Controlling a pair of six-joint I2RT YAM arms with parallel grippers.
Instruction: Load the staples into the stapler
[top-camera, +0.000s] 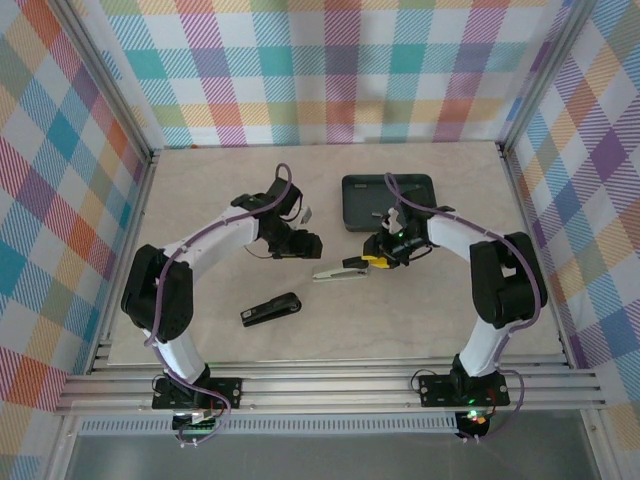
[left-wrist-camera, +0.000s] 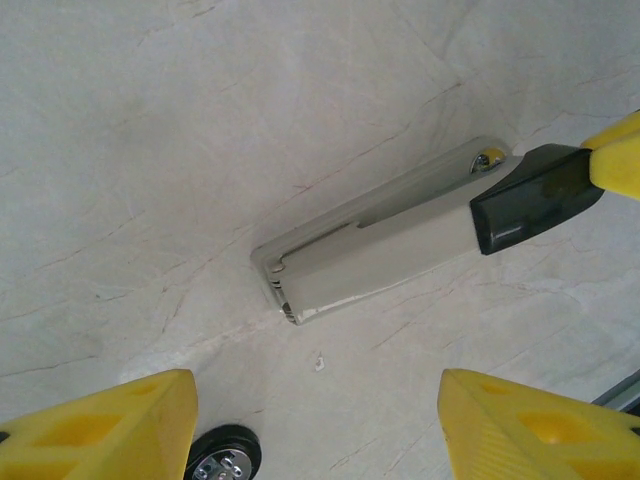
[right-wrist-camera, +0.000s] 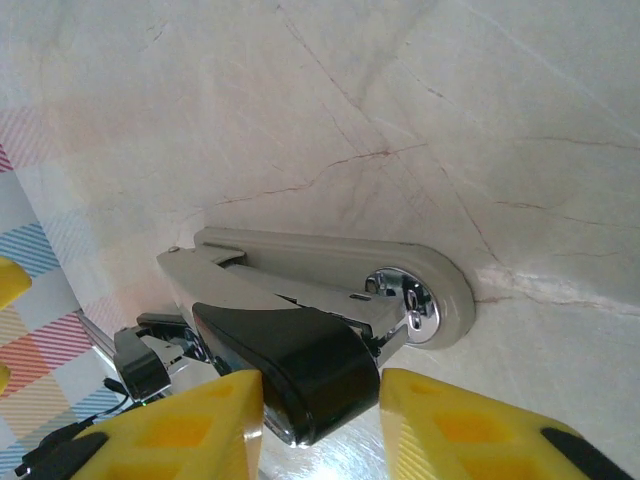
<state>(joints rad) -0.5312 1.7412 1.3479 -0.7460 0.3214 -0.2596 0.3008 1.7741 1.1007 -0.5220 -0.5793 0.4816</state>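
On a pale marble-look tabletop (top-camera: 400, 320) between pastel plaid walls (top-camera: 330, 70), right gripper (right-wrist-camera: 320, 398) is part open at beige plastic stapler (left-wrist-camera: 375, 240); left gripper (left-wrist-camera: 318, 400) hangs spread.

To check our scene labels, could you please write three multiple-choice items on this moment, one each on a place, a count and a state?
1. Where is the dark tray? A. on the far side of the table, right of centre; B. between the arm bases; C. against the left wall.
2. How many staplers lie on the table? A. one; B. two; C. four.
3. How does the left pincer stand? A. shut on a stapler; B. open and empty; C. shut on the tray.
Key: A, the top view shows it there; B, a grey stapler and a black stapler; B, its yellow fingers stand apart over bare table.
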